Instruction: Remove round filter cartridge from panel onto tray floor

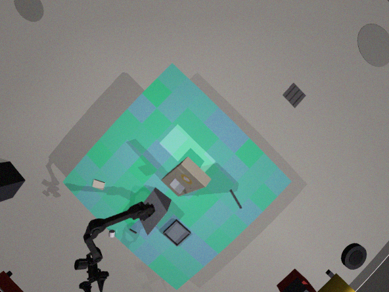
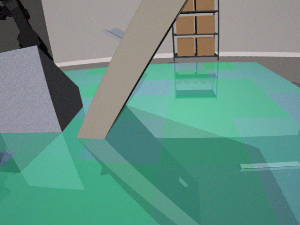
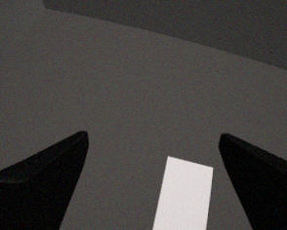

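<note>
From left to right in the top view, a small cream block (image 1: 98, 184) lies near the left corner of the green-and-blue checkered surface (image 1: 158, 93) (image 2: 228, 106). The black arm (image 1: 115, 218) (image 2: 25, 29) reaches in from the lower left, and a small white cylinder (image 1: 112, 233) stands just beside the surface's edge, below the arm. A short dark stick (image 1: 133, 231) lies between that cylinder and a gray wedge-shaped block (image 1: 159, 207) (image 2: 25, 94). The arm's gripper (image 1: 150, 209) (image 2: 46, 51) (image 3: 154, 138) is at the gray block, overlapping it from above; whether they touch cannot be told. Its fingers are spread wide, with nothing held between them. In the wrist view, a white strip (image 3: 185, 195) shows low between the fingers against a dark gray face, nearer the right-hand one in that picture. Right of the gray block sits the square tray (image 1: 168, 228), with its dark rim and a gray floor. Farther up, a tilted tan box (image 1: 197, 174) (image 2: 126, 68) bears a yellowish ring (image 1: 183, 178) and a pale gray piece (image 1: 177, 185) (image 2: 115, 33). The round cartridge cannot be identified for certain: the ring is too small to show any slots, and the gray block's robot-facing side is partly hidden. A dark rod (image 1: 236, 198) lies farthest right on the surface.
</note>
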Controlling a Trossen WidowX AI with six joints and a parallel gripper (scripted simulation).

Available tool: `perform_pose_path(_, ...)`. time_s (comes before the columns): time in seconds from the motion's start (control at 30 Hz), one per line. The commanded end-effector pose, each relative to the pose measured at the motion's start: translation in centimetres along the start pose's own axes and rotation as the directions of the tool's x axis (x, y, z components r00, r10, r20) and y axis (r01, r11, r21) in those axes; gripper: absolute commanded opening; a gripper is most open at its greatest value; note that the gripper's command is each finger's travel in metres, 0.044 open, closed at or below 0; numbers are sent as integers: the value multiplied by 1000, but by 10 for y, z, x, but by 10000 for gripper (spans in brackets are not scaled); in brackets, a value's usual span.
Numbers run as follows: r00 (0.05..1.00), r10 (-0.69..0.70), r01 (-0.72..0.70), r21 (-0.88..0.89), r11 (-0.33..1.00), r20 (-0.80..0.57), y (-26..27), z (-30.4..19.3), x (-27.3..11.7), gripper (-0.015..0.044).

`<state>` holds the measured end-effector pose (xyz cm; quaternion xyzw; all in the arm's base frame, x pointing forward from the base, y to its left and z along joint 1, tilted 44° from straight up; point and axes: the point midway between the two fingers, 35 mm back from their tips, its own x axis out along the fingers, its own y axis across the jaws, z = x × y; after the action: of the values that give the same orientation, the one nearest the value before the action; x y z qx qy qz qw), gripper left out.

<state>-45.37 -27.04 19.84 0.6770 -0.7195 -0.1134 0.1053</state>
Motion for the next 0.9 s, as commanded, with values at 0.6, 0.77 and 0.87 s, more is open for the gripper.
perform_pose_path(0.6,893,-448,314,-668,674,-33,-210,-58,149,111)
perform_pose_path(0.77,817,-575,272,-857,437,-34,-284,-78,167,111)
perform_pose_path(0.87,751,-660,188,-948,258,-31,-338,-91,170,111)
